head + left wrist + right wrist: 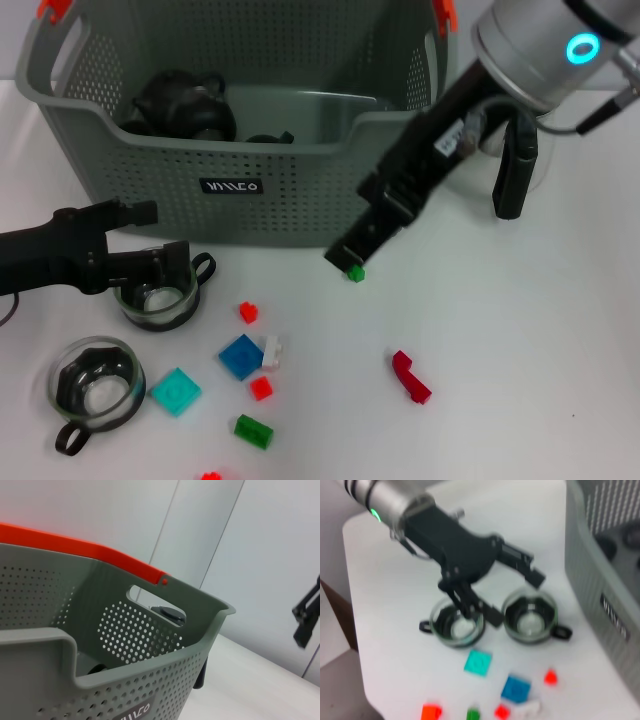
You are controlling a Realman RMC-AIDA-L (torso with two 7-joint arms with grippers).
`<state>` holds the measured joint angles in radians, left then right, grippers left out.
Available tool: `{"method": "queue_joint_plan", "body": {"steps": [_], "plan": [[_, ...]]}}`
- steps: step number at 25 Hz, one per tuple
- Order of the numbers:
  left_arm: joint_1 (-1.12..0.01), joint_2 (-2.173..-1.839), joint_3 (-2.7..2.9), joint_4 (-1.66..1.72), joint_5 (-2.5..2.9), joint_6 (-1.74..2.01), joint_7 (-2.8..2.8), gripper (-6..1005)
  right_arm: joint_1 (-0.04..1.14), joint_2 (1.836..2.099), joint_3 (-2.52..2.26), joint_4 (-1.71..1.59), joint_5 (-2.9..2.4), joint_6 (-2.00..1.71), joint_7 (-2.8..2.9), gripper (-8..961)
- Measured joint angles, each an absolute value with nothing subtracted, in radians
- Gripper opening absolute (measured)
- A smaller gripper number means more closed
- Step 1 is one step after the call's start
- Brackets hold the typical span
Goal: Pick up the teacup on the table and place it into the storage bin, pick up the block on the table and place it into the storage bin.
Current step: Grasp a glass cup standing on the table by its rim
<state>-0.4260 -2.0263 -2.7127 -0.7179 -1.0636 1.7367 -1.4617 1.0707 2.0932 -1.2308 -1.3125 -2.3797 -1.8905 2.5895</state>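
The grey-green storage bin stands at the back and fills the left wrist view; dark objects lie inside it. Two glass teacups sit front left: one near the bin, one nearer the front. Both show in the right wrist view. My left gripper is open just above the nearer-bin teacup, its fingers straddling it in the right wrist view. My right gripper reaches down in front of the bin, its tip high above a small green block.
Loose blocks lie front centre: blue, teal, green, white, small red ones, and a red piece to the right. A glass pot with a black handle stands right of the bin.
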Motion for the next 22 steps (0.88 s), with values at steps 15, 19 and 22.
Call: {"method": "queue_joint_plan", "body": {"steps": [15, 19, 22], "plan": [[-0.411, -2.024, -2.712, -0.719, -1.056, 1.74, -1.462, 915, 0.98, 2.1, -1.449, -1.176, -2.369, -1.699, 2.515, 945], [-0.396, -2.023, -2.712, -0.719, -1.06, 1.74, -1.459, 915, 0.875, 2.1, -1.378, -1.151, -2.239, -1.662, 2.408, 945], [-0.395, -2.023, -2.712, -0.718, -1.059, 1.738, -1.456, 914, 0.779, 2.098, -1.293, -1.106, -2.139, -1.641, 2.266, 944]]}}
